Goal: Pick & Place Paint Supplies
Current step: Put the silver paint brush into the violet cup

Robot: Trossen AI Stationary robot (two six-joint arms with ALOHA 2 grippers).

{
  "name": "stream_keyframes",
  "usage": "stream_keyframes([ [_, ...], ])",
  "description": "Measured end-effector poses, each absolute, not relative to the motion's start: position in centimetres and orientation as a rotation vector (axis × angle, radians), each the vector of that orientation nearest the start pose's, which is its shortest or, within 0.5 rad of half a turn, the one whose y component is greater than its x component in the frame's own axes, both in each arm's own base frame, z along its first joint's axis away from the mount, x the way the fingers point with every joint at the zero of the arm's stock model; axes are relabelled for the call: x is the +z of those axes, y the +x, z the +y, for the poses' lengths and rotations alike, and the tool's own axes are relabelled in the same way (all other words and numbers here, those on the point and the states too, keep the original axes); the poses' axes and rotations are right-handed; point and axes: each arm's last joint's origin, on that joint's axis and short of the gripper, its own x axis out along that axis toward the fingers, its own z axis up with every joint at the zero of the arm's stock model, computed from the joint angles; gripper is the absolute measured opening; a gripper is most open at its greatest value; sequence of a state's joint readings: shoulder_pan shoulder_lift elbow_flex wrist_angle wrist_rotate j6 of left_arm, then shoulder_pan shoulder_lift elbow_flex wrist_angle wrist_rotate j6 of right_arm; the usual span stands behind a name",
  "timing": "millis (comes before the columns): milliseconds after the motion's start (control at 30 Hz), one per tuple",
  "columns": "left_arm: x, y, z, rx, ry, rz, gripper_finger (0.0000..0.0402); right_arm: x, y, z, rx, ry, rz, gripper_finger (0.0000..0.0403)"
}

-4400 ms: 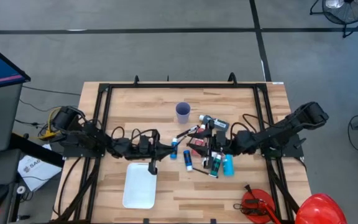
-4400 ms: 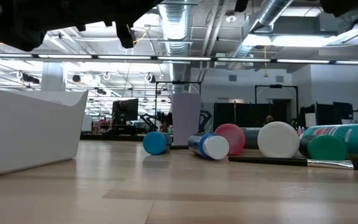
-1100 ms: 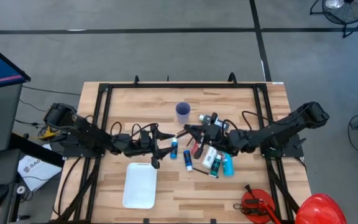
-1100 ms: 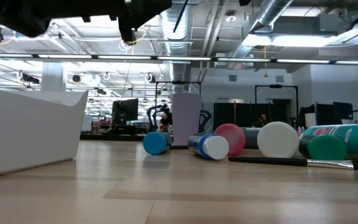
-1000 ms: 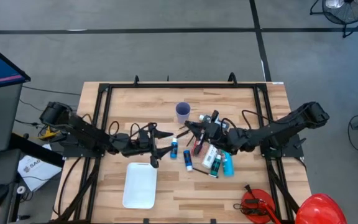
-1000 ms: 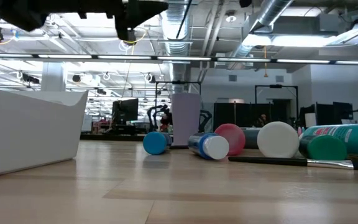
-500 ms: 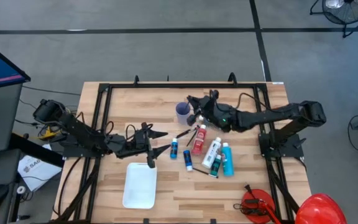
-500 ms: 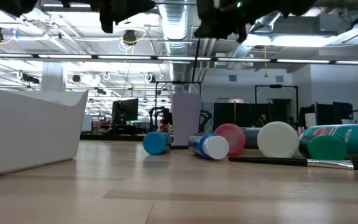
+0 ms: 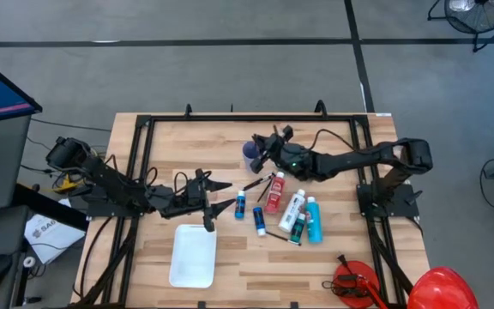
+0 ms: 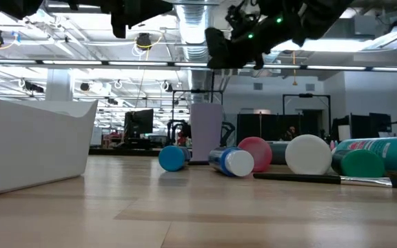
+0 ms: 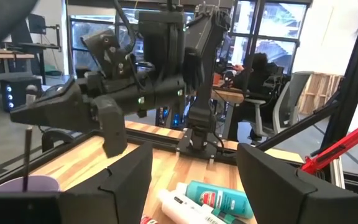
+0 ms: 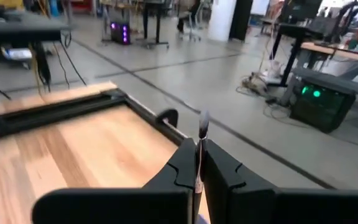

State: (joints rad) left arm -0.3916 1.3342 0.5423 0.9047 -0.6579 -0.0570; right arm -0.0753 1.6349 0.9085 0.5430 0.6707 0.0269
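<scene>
Paint bottles lie on their sides at the table's middle: blue (image 9: 239, 204), dark blue (image 9: 259, 221), red (image 9: 274, 193), white (image 9: 291, 210), teal (image 9: 299, 227) and light blue (image 9: 314, 219). A dark brush (image 9: 281, 236) lies beside them. My right gripper (image 9: 261, 148) is shut on another thin brush (image 11: 27, 155) over the purple cup (image 9: 251, 153). My left gripper (image 9: 228, 195) stands open above the table, left of the blue bottle, with nothing between its fingers. My right gripper pinches the brush's thin shaft (image 12: 199, 163) between its two fingers, a little below the bristle tip (image 12: 202, 118). The fingers come level from the table's right and lie across the brush. The brush hangs upright, its lower end (image 11: 25, 179) in the cup's mouth.
A white tray (image 9: 192, 255) sits at the near left, its wall (image 10: 26, 145) filling the low view's left. A red helmet-like thing (image 9: 440, 287) and a red tool (image 9: 354, 283) lie at the near right corner. Black frame rails (image 9: 230, 118) border the table.
My right gripper has swung from above the bottles toward the table's far edge and come down over the purple cup, now shut on the brush. The brush, held upright, now reaches down into the cup's mouth.
</scene>
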Motion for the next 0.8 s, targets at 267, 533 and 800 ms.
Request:
stream_keyframes([
  [267, 23.7, 25.0, -8.4, 0.264, -0.110, -0.099, 0.0227, 21.4, 35.3, -4.9, -0.758, -0.033, 0.214, 0.0002],
  [533, 23.7, 25.0, -8.4, 0.264, -0.109, -0.099, 0.0223, 21.3, 35.2, -5.0, -0.761, -0.023, 0.227, 0.0013],
  [800, 23.7, 25.0, -8.4, 0.264, -0.109, -0.099, 0.0219, 21.0, 35.1, -4.9, -0.765, -0.026, 0.258, 0.0064],
])
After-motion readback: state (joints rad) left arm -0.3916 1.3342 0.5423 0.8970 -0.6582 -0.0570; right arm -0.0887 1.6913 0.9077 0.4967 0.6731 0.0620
